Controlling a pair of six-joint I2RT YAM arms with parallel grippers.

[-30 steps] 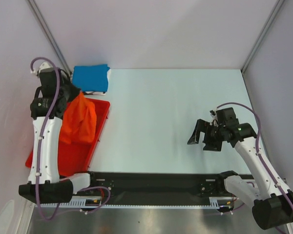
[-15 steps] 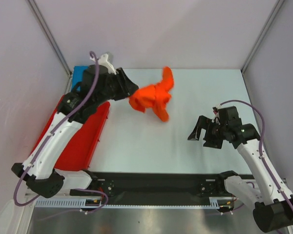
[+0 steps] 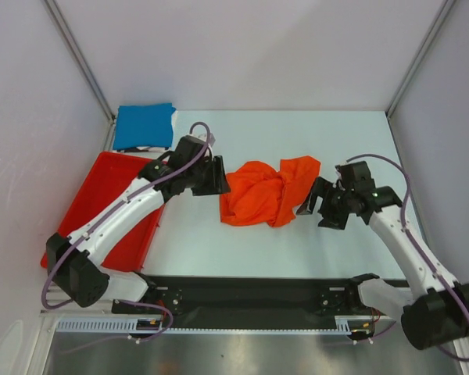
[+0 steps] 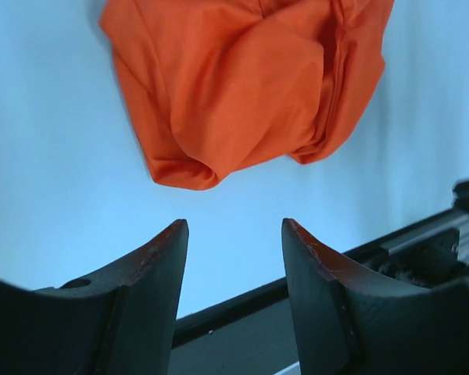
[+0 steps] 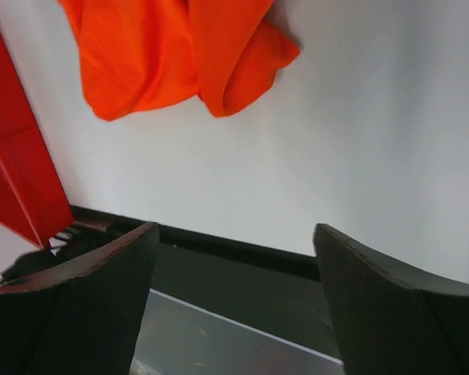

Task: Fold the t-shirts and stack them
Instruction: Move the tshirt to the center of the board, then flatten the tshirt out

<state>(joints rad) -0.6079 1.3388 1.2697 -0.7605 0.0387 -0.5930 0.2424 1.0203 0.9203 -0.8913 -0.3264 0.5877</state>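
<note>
The desk (image 3: 313, 141) carries a red tray (image 3: 102, 195). Right of the tray, the orange t-shirt (image 3: 266, 191) lies crumpled on the desk. The folded blue t-shirt (image 3: 144, 126) sits just past the tray's far edge. My left gripper (image 4: 234, 225), jaws apart and empty, is between tray and orange t-shirt. My right gripper (image 5: 234, 228), spread wide and empty, is farther from the tray.

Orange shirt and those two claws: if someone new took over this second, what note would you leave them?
Left gripper: open, empty, just left of the orange shirt.
Right gripper: open, empty, just right of it.
Orange shirt: crumpled on the table, right of the tray.
Blue shirt: far left corner.
Done: blue shirt looks folded.
Left: spread and fold the orange shirt, then stack it with the blue one.
</note>
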